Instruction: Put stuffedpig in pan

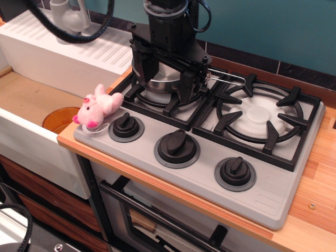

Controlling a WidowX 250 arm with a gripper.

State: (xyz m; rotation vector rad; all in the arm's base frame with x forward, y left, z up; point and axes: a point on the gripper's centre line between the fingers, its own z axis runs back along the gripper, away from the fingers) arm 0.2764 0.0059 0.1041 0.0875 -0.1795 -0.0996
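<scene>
nothing is done yet: the pig (98, 107) is left lying at centre left, beside a knob. the gripper (168, 73), seemingly empty, is held over the pan (164, 83) at upper centre; its opening cannot be told.

Soft, even indoor light is falling across the scene from above, leaving nothing dim. Short, faint shadows are sitting tight under the stove knobs (177, 146) and the black burner grates (260, 116), so the light is reading as diffuse. The steel pan (160, 83) is throwing back a bright glare patch beneath the dark arm, which is shading the rear left burner. The white sink unit (73, 55) at the far left edge is verging on overexposure. Focus is holding sharp over the cooktop, while the cable at the top left corner and the bottom left corner are looking blurred.
</scene>
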